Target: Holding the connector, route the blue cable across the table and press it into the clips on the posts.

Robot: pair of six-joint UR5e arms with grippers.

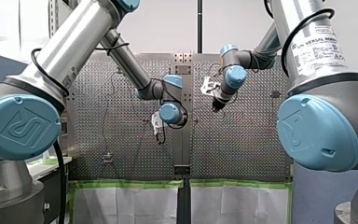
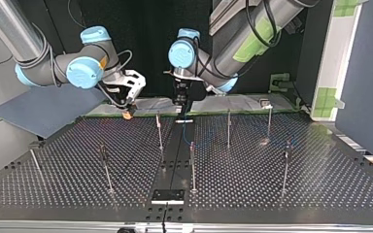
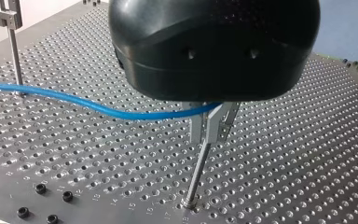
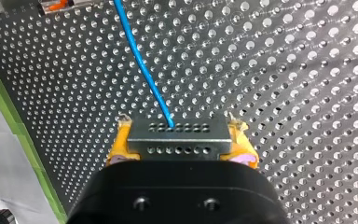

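The dark perforated metal table lies under both arms. My black left gripper hangs over a thin steel post; I cannot tell if it is open or closed. My right gripper is closed, with its yellow pads clamping the grey metal connector. The thin blue cable leaves this connector above the table and passes under my left gripper at the post's top.
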